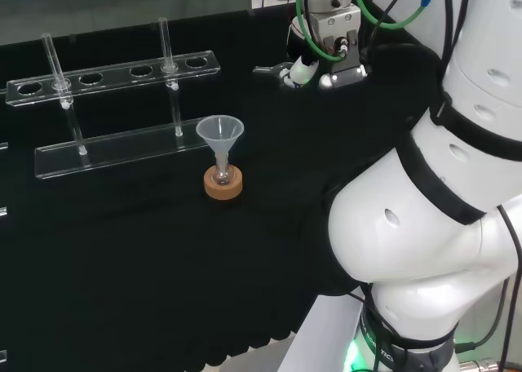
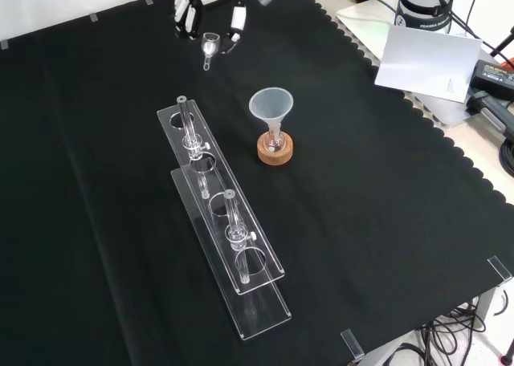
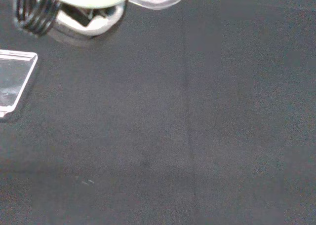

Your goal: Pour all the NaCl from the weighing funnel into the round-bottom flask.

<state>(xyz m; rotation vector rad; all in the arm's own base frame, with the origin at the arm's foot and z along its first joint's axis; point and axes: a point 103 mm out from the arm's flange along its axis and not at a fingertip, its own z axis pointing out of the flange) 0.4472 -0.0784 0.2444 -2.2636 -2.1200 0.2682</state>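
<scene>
A small round-bottom flask (image 1: 221, 176) (image 2: 275, 144) stands on a cork ring (image 1: 224, 189) (image 2: 275, 152) near the middle of the cloth, with a clear plastic funnel (image 1: 220, 133) (image 2: 271, 106) in its neck. The hand (image 1: 314, 62) (image 2: 205, 5) hovers to the right of the flask in the head view and at the top of the front view. Its fingers are curled round a small clear weighing funnel (image 2: 210, 44) (image 1: 267, 70), spout towards the flask. What the weighing funnel holds cannot be made out. In the wrist view a blurred part of the hand (image 3: 74, 8) hangs over bare cloth.
A two-tier clear acrylic test-tube rack (image 1: 114, 74) (image 2: 221, 213) with two glass tubes stands beyond the flask in the head view and left of it in the front view. A white sheet (image 2: 426, 57) lies past the cloth's right edge. A clear acrylic corner (image 3: 15, 82) appears in the wrist view.
</scene>
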